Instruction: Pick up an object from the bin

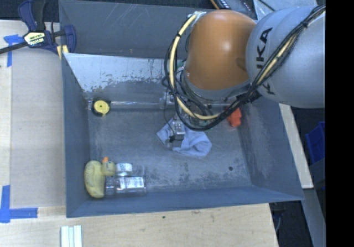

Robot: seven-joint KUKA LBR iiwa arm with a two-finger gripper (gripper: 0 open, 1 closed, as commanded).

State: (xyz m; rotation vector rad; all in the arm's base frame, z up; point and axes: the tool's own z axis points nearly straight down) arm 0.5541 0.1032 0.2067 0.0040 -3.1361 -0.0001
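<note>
In the middle of the frame, a bit right of centre, the end effector (176, 132) is lowered right down to the floor of the grey bin (77, 130). It sits at the left edge of a crumpled blue-grey cloth (194, 144), and the two seem to be touching there. Whether the end effector is open or closed can't be told from this angle, tbh, because most of it is hidden under the big orange cover (218, 50) and the loops of yellow and black cable (176, 58) on the wrist. So it can't be said that the cloth is actually gripped. The cloth lies flat-ish on the bin floor, bunched into a soft wedge that spreads toward the lower right of the end effector.

The rest of the stuff is scattered well apart from it:

- A small yellow disc (100, 108) is seen at the upper left of the bin floor, next to the back wall. A clear tube (138, 104) runs from it toward the right, up to the arm.
- A yellow rubber duck (94, 178) is parked in the lower left corner, with a couple of clear plastic bottles (126, 182) lying just beside it on the right, apparently touching it.
- A small orange-red piece (235, 118) is partly visible to the right of the cables, near the right wall. What it is can't be made out.
</note>
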